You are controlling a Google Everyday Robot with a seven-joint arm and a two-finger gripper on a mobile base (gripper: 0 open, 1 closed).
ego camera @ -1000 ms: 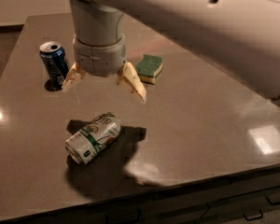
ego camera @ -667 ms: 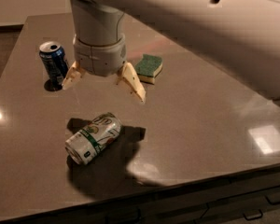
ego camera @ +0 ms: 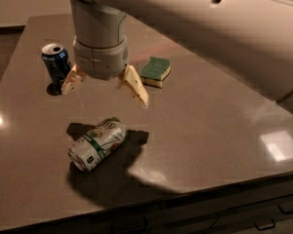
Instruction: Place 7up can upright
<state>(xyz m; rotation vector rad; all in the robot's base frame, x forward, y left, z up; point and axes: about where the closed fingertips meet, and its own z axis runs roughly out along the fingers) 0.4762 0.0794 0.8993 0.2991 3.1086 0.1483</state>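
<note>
Table (ego camera: 219,130): your tool (ego camera: 105,89), fingers spread and empty, hangs above and just behind the 7up can (ego camera: 96,144), lying on its side, long axis diagonal.

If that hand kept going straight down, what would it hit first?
Probably the 7up can lying on its side below the open hand, or the table just beside it; depth is unclear.

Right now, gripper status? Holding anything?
Gripper: jaws open, holding nothing, hovering above the 7up can, which lies on its side.
</note>
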